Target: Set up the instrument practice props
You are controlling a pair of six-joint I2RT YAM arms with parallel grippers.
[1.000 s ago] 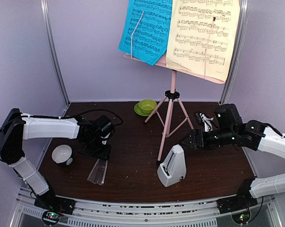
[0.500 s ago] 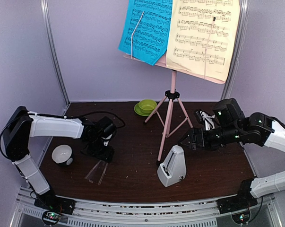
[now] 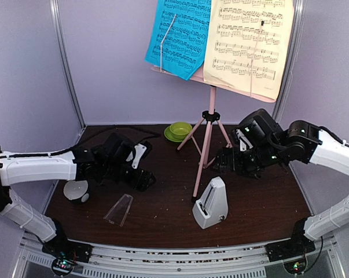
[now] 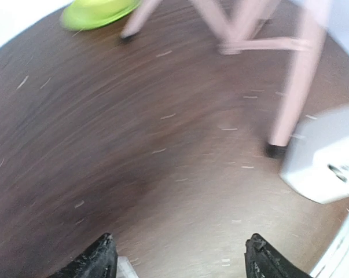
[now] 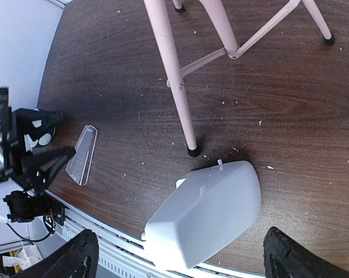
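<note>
Leftward, clear cover [image 3: 119, 209] flat — narrow end rearward

The left gripper [image 3: 146, 180] has let go of the clear cover [image 3: 119, 209], opened and swung up-right toward frame centre. The cover, perhaps slightly turned, now lies alone at lower left. The right gripper [image 3: 221, 163] has widened and shifted up-left.

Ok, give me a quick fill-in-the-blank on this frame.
1. The clear cover lies apart from the metronome, on its ____ in the top view.
2. On the music stand, the page left of the yellow page is ____.
3. The bowl behind the stand's legs is ____.
4. The left gripper and right gripper are both ____.
Missing words: left, blue, green, open.
</note>
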